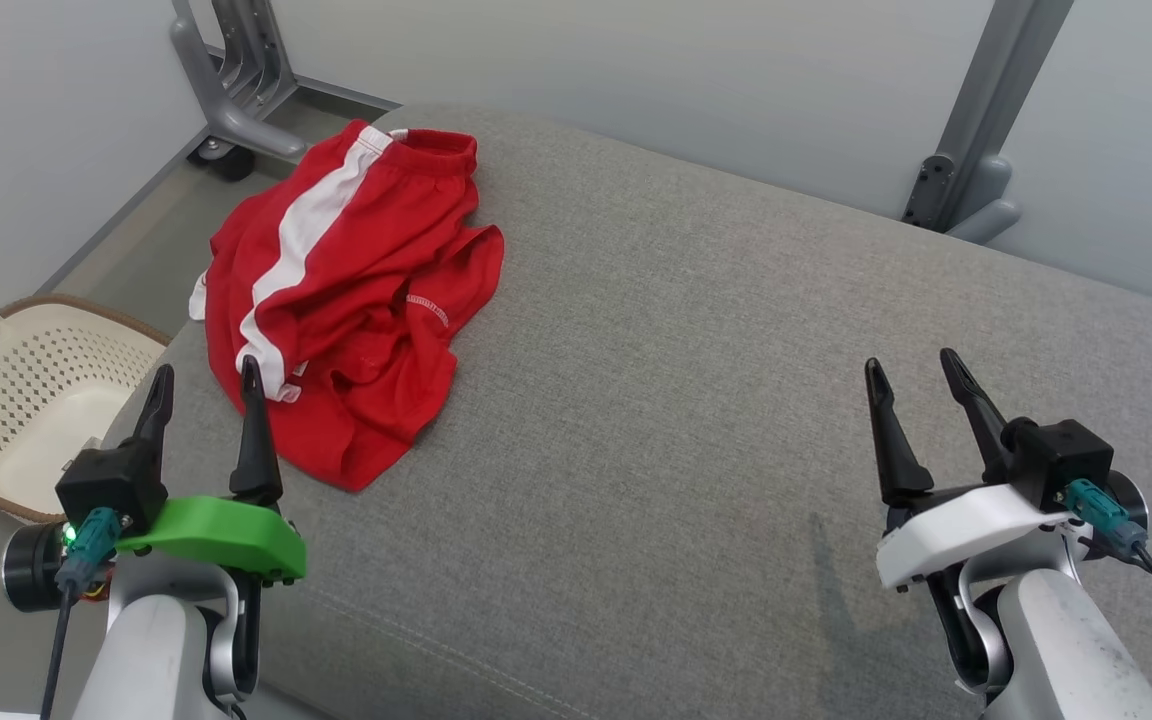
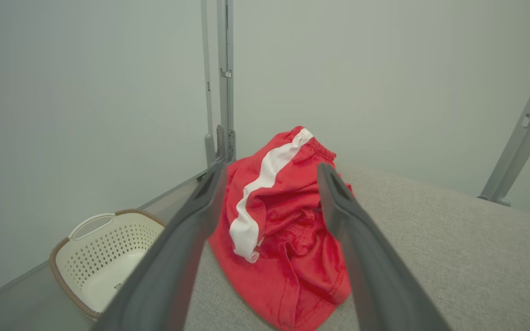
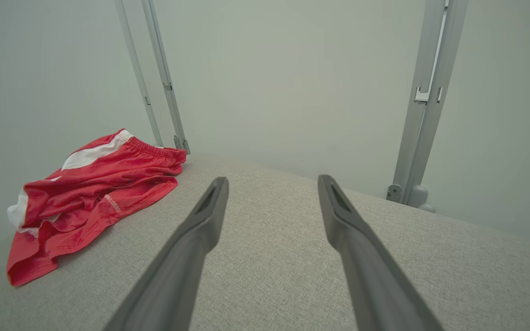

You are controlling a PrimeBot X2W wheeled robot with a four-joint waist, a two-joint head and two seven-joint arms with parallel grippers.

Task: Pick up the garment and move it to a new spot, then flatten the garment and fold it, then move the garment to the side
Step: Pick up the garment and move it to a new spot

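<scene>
Nearest the robot, the left gripper and right gripper hover with fingers spread, holding nothing.
Just past the left gripper's tips, a crumpled red garment with a white stripe lies at the grey padded surface's far-left corner, with a pale basket on the floor alongside.

The garment is soft, faintly shiny red knit cloth with a white stripe, the counter wears a coarse, matt grey weave, the basket is smooth cream plastic with a braided brown rim, and the posts are matt grey metal.
</scene>
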